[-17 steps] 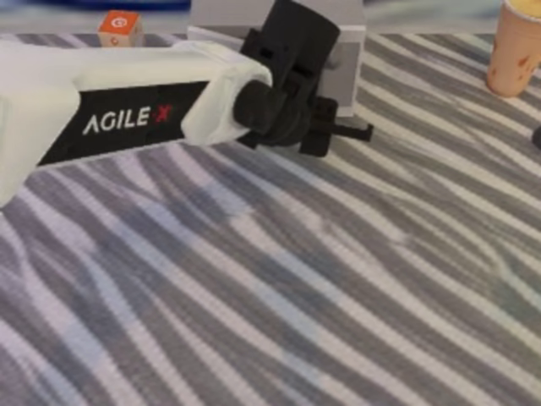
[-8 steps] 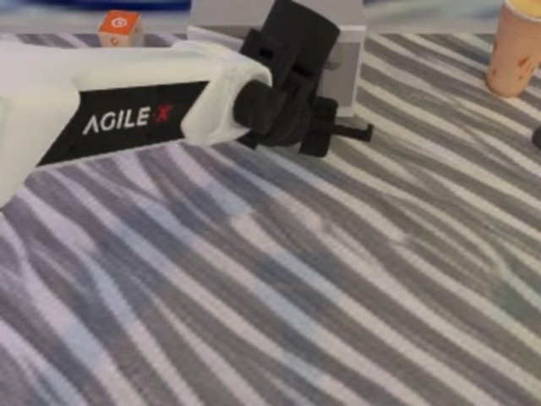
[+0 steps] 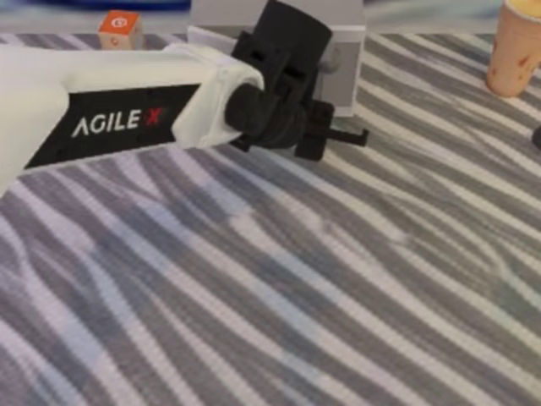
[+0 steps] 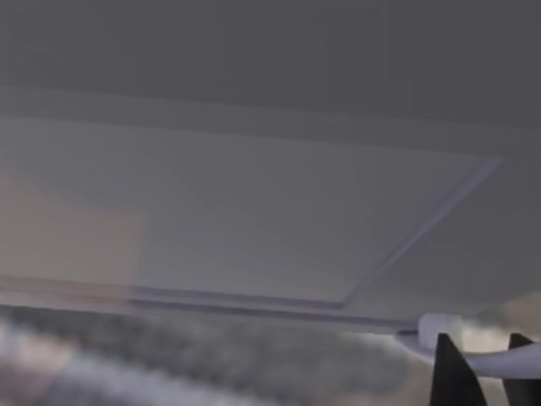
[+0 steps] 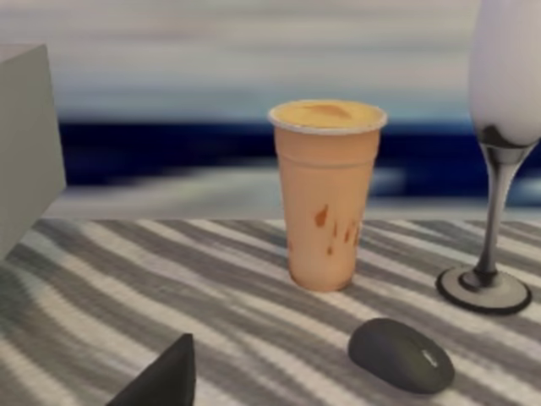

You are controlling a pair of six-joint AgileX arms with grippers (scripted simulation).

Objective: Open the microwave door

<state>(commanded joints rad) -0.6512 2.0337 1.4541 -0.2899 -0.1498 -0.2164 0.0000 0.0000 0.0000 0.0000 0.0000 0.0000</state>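
Your left tool [image 3: 342, 134] sits right against the microwave door [image 4: 254, 220], its fingers closed around the pale handle [image 4: 439, 326] at the microwave [image 3: 342, 72] front. Pull off the hinge arc and the handle slips out, or the light microwave slides across the counter [image 3: 296, 296].
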